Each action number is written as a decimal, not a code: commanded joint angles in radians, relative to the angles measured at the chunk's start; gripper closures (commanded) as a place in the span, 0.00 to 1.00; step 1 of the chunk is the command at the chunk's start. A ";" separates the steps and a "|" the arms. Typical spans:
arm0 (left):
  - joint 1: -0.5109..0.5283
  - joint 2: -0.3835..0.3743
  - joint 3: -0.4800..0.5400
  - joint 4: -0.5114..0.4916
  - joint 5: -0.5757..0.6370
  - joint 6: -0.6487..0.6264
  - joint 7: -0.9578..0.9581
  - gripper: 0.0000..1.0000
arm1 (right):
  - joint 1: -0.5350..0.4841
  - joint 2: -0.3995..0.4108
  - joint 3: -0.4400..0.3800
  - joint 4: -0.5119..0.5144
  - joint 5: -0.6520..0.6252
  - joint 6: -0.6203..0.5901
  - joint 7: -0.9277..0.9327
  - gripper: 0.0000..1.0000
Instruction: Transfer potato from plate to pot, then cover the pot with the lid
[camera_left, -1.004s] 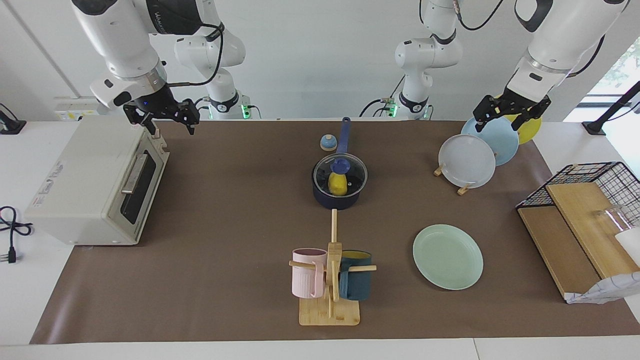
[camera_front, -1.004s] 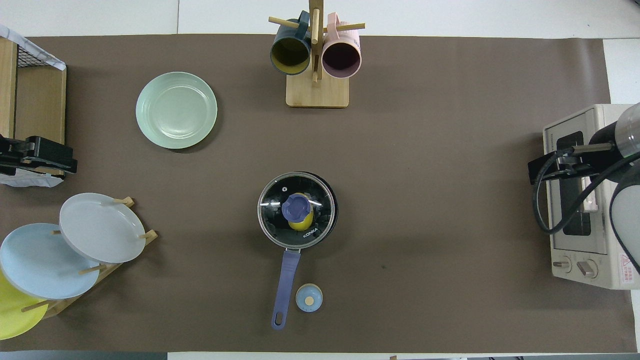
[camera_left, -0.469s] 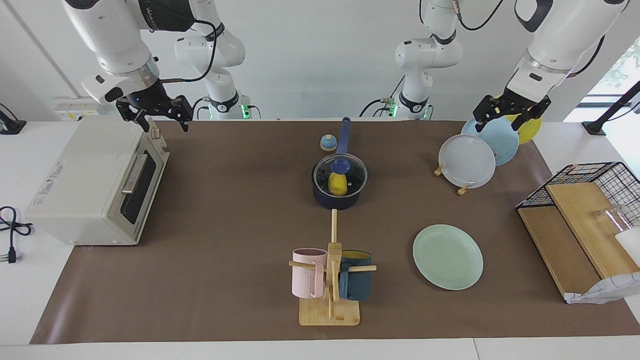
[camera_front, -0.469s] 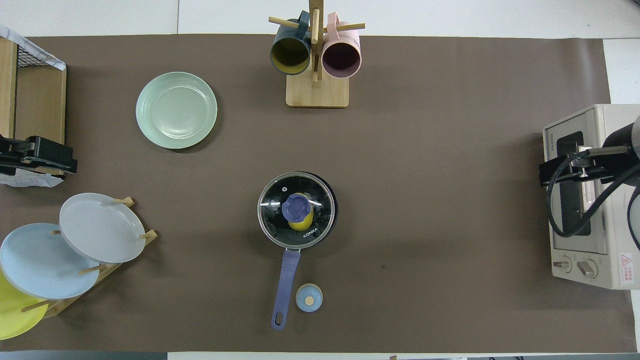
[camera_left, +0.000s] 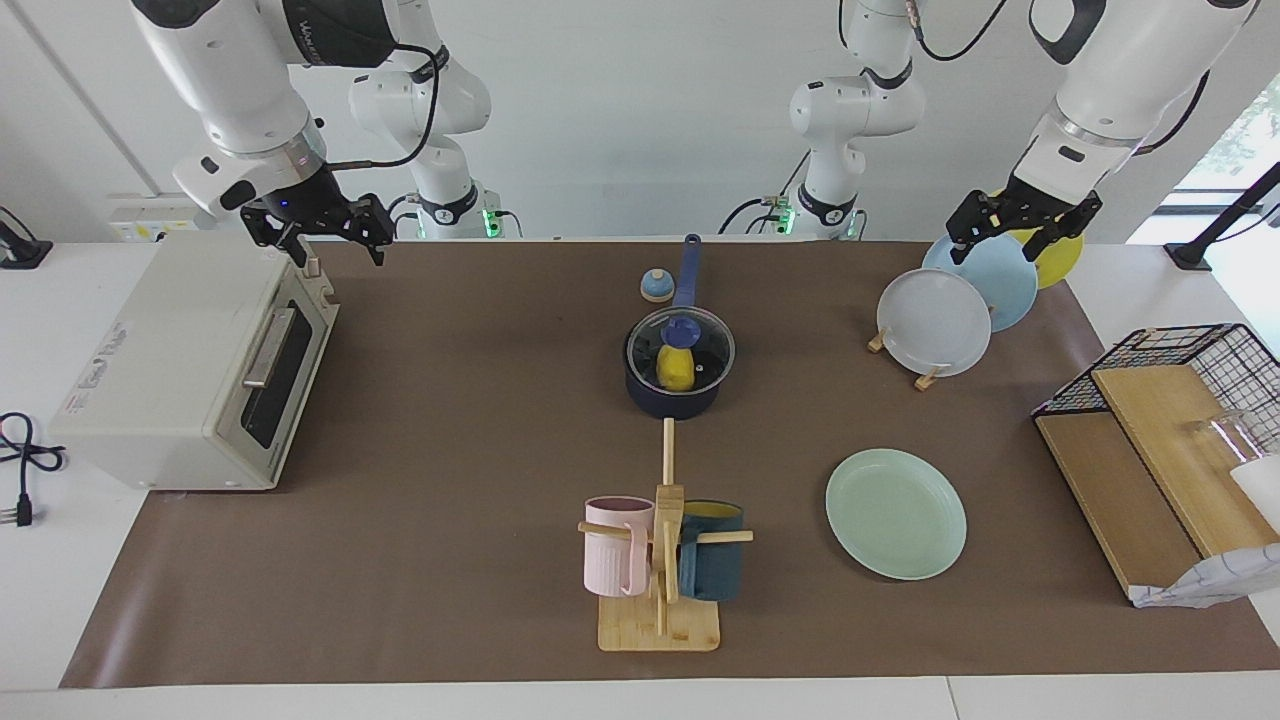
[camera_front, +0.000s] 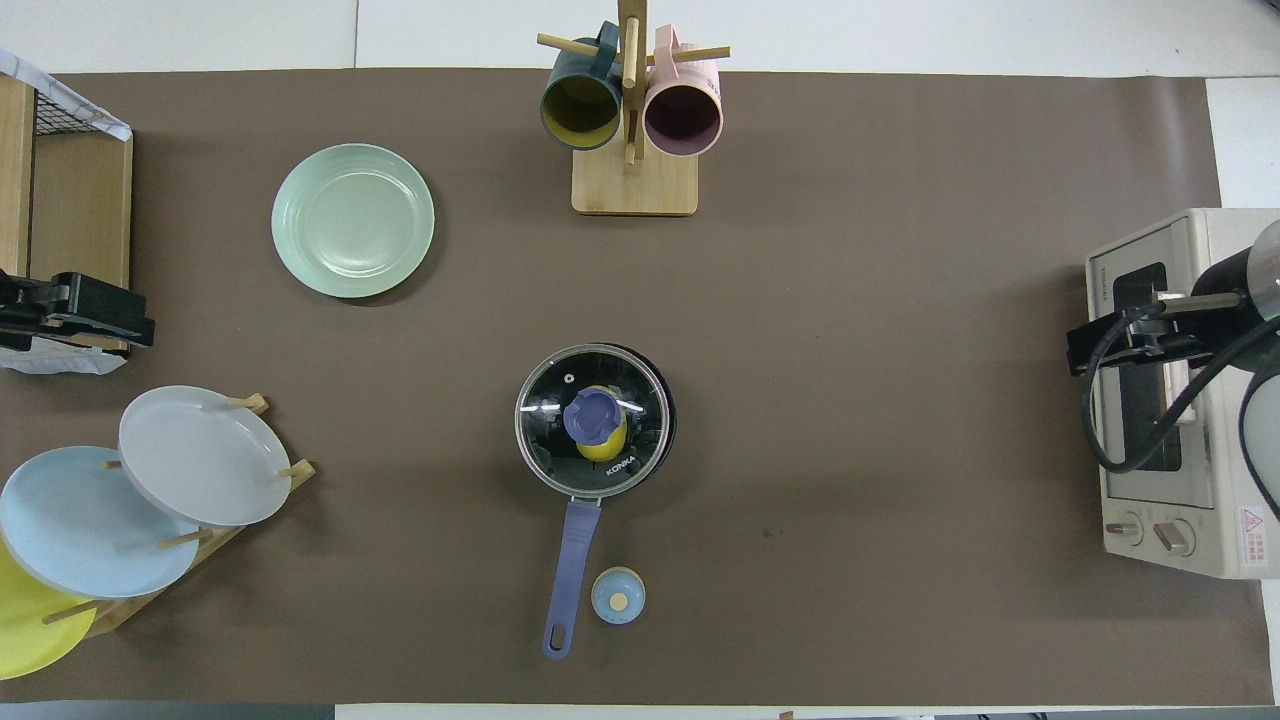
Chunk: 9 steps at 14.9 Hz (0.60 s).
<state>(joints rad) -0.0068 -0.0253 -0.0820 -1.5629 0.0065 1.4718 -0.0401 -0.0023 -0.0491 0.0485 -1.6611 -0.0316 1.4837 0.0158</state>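
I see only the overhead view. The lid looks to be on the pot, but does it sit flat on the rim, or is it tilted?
Observer: In the facing view the lid looks level on the pot, and the potato shows through the glass.
Operator: And the claws, are they high or low? I cannot judge this from above.
Observer: Both are up in the air. The right claw hangs over the top corner of the oven, open and empty.
Operator: And the left one?
Observer: The left claw hangs near the rack plates, open, holding nothing.
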 joint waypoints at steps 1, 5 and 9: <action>0.016 -0.018 -0.009 -0.012 -0.013 -0.004 -0.007 0.00 | -0.018 0.029 0.014 0.044 0.009 -0.019 -0.025 0.00; 0.016 -0.018 -0.009 -0.012 -0.013 -0.004 -0.007 0.00 | -0.018 0.048 0.005 0.087 0.016 -0.048 -0.025 0.00; 0.016 -0.018 -0.009 -0.012 -0.013 -0.004 -0.009 0.00 | -0.018 0.072 -0.021 0.116 0.019 -0.071 -0.027 0.00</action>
<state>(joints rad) -0.0068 -0.0253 -0.0820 -1.5629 0.0065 1.4718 -0.0401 -0.0032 -0.0113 0.0397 -1.5842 -0.0314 1.4400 0.0158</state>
